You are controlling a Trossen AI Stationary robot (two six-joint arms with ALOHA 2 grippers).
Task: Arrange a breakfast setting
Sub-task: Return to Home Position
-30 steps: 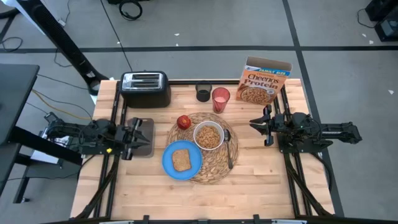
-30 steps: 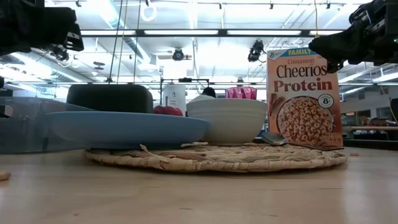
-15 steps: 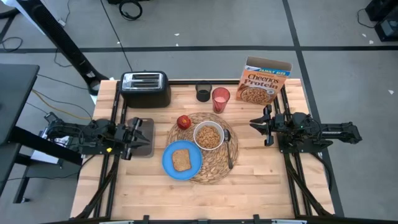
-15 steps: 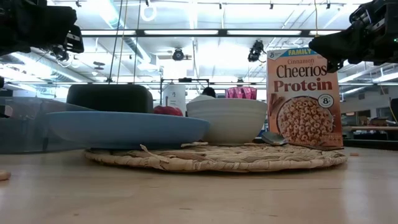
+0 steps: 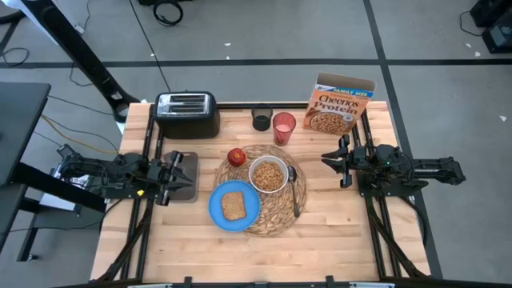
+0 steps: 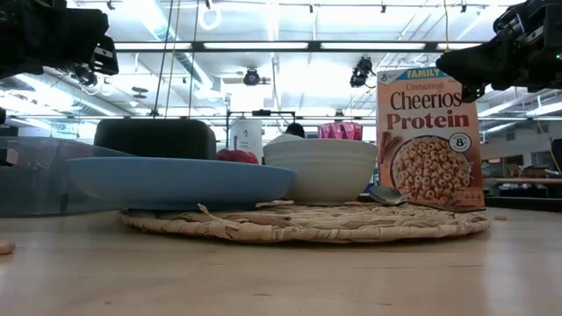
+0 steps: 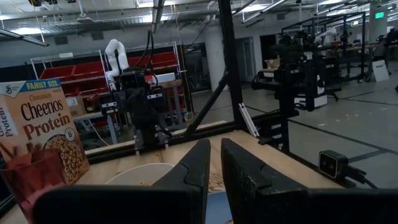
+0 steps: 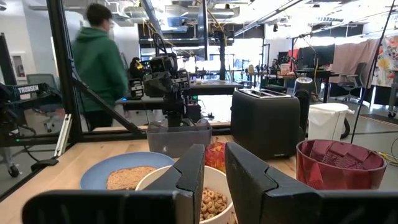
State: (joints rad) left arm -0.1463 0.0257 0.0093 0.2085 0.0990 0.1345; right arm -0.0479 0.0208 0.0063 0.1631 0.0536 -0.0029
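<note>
The round straw placemat (image 5: 272,216) lies at the table's middle. On it rest the blue plate (image 5: 220,210) with the toast slice (image 5: 233,206), the white bowl (image 5: 268,174) holding cereal, and the dark spoon (image 5: 295,194). The red apple (image 5: 236,157) sits at the placemat's far left rim. The translucent red cup (image 5: 284,126) stands behind it. My left gripper (image 5: 187,179) hovers slightly open and empty left of the placemat. My right gripper (image 5: 324,159) hovers slightly open and empty to its right. Both are raised above the table in the low view.
A black toaster (image 5: 187,114) stands at the far left, a small black cup (image 5: 261,121) beside the red cup, and a cereal box (image 5: 342,106) at the far right. A clear container (image 5: 182,160) sits under my left gripper. A person in green (image 8: 99,62) stands beyond the table.
</note>
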